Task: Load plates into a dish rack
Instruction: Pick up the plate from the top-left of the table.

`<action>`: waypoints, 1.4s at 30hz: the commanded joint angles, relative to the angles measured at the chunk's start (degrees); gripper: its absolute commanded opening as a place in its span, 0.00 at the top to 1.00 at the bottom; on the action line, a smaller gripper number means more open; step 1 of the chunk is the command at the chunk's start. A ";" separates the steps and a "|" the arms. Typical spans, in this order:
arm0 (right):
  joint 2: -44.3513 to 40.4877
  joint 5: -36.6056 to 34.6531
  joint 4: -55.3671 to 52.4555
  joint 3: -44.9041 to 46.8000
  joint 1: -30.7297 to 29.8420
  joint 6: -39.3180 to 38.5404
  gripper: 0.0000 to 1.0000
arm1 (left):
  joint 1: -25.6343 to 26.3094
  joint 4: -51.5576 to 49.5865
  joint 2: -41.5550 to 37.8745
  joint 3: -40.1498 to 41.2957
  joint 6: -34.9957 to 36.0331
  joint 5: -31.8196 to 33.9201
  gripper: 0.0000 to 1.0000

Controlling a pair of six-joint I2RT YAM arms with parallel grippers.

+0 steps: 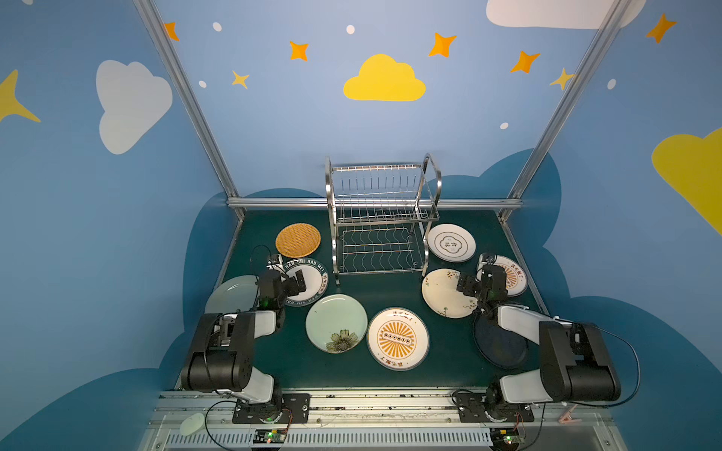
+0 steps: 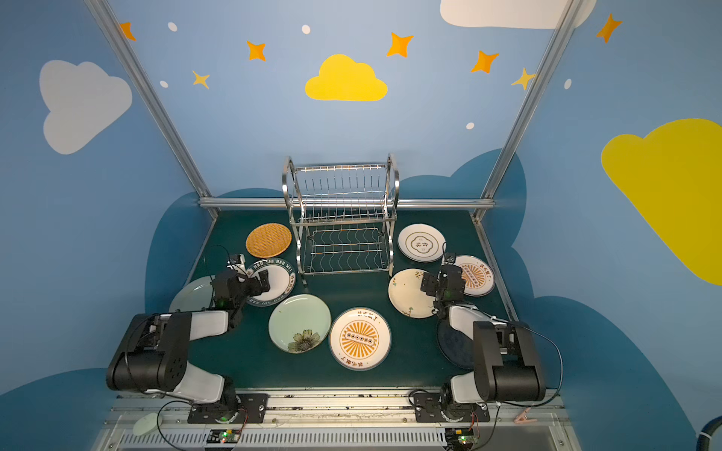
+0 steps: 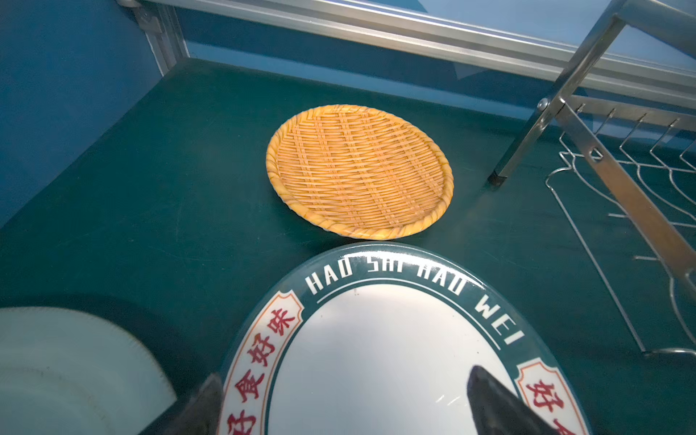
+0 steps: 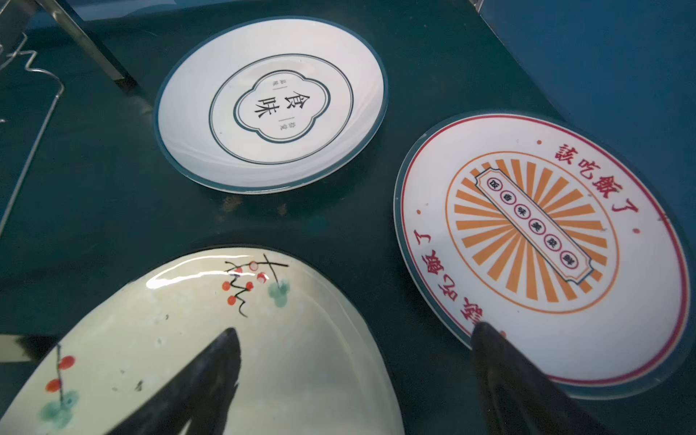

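The steel wire dish rack [image 1: 381,218] stands at the back middle of the green table, with no plate in it. Round it lie several plates flat: woven orange [image 1: 297,239], green-lettered rim [image 1: 315,278], pale green [image 1: 230,293], flower-printed [image 1: 336,323], sunburst [image 1: 397,339], cream sprigged [image 1: 441,293], white with a quatrefoil [image 1: 451,242], a second sunburst [image 1: 513,275] and dark navy [image 1: 500,345]. My left gripper [image 3: 345,373] hangs open above the lettered plate [image 3: 376,357]. My right gripper [image 4: 356,328] is open, one finger over the cream plate [image 4: 188,339], one over the sunburst plate [image 4: 546,244].
Aluminium frame posts and a back rail [image 1: 281,203] bound the table. A small pale oval lump [image 1: 192,423] and a pink clip [image 1: 566,417] lie on the front rail beside the arm bases.
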State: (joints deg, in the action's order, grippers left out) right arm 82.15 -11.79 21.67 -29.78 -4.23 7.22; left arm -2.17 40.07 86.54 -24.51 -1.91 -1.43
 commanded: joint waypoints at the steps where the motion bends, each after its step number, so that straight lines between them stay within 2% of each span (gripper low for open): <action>1: 0.55 -0.97 1.21 -1.07 -0.25 -0.45 0.06 | 0.29 0.95 0.44 -0.19 0.68 -0.12 0.00; 40: 0.65 0.10 1.00 -1.26 0.53 -0.09 0.06 | 0.05 0.26 0.36 -0.45 0.51 0.28 0.00; 42: -0.56 -1.93 1.33 -0.69 0.23 0.46 0.06 | -0.37 0.22 0.31 -0.53 0.32 -0.50 0.00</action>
State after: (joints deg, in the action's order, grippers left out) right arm 82.15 -12.47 22.13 -29.78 -4.03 7.07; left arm -1.93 40.05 86.54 -24.51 -1.76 -1.43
